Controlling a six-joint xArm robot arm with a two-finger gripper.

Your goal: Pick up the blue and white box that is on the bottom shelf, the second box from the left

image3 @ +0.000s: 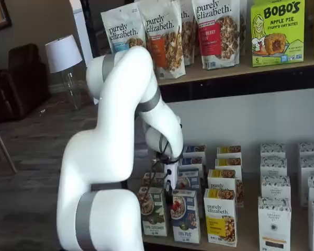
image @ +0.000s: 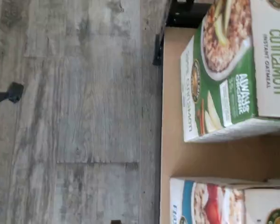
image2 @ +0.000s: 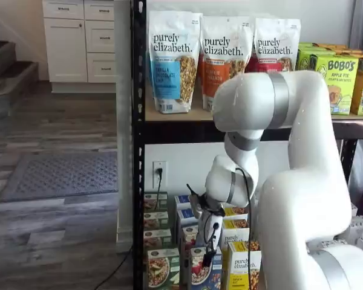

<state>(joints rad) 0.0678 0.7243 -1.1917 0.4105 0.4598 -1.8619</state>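
Observation:
The blue and white box (image2: 204,273) stands at the front of the bottom shelf (image3: 247,232), between a green-and-white carton (image2: 162,269) and a yellow-and-white carton (image2: 244,273). It also shows in a shelf view (image3: 184,215). My gripper (image2: 208,256) hangs just above and in front of the blue box's row in both shelf views (image3: 169,197). Its black fingers show side-on, wide open, with nothing held. In the wrist view, part of the blue and white box (image: 210,203) and the green-and-white carton (image: 233,70) lie on the tan shelf board (image: 210,158).
More small cartons stand in rows behind the front ones, and white cartons (image3: 275,222) stand to the right. Tall granola bags (image2: 173,60) sit on the upper board. The black rack post (image2: 137,181) stands at the left. Grey wood floor (image: 74,116) lies in front.

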